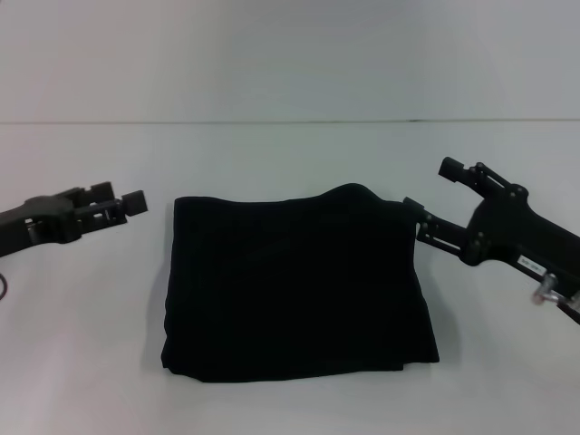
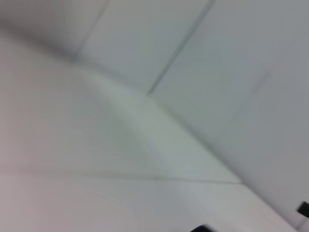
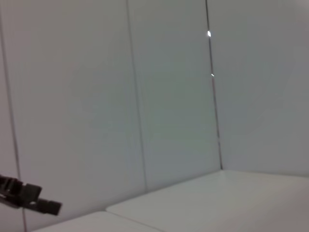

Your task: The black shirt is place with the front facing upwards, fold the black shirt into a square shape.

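Note:
The black shirt point(image 1: 294, 285) lies flat in the middle of the white table point(image 1: 290, 154), folded into a rough square with no lettering showing. Its far right corner is slightly raised. My left gripper point(image 1: 121, 196) hovers open to the left of the shirt's far left corner, a short gap away from the cloth. My right gripper point(image 1: 432, 188) stands open just off the shirt's far right corner, with its lower finger point(image 1: 415, 208) close to the cloth edge. Neither holds anything. The shirt does not appear in either wrist view.
A pale wall point(image 1: 290, 54) with panel seams rises behind the table. In the right wrist view a dark gripper point(image 3: 30, 197) shows far off against the wall. Bare white tabletop surrounds the shirt on all sides.

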Available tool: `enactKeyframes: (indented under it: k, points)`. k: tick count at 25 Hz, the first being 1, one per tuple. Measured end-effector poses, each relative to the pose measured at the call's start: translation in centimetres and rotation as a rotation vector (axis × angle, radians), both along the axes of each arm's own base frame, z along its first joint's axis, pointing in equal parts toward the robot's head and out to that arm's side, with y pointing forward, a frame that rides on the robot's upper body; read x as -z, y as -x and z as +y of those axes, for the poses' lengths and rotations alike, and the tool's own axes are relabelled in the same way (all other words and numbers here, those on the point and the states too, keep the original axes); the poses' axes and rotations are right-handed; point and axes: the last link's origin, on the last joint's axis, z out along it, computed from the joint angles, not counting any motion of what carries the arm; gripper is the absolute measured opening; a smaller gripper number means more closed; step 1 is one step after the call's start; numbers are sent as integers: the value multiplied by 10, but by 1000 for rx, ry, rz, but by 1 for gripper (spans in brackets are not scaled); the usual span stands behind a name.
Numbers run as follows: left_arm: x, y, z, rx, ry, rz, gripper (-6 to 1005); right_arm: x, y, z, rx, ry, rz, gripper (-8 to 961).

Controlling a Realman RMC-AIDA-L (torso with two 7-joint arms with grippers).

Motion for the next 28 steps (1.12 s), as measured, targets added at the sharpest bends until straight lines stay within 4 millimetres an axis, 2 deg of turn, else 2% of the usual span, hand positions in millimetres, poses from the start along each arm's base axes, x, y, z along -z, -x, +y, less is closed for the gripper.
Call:
enactKeyframes:
  k: [1,7,11,17,28]
  points:
    - [3,-2,-2,40,-11,11,859,-1,-1,-3,-13,1,1,915]
    - [32,-8,-28,242,15,89,951,2,-11,-31,-72,57,-34,914]
    - [37,0,-48,270,14,101,951,9,-26,-52,-62,91,-75,914]
    - [44,21,-71,259,18,169,951,23,-52,-72,44,98,-147,915]
    - [54,29,-70,231,47,231,951,30,-55,-74,53,115,-175,914]
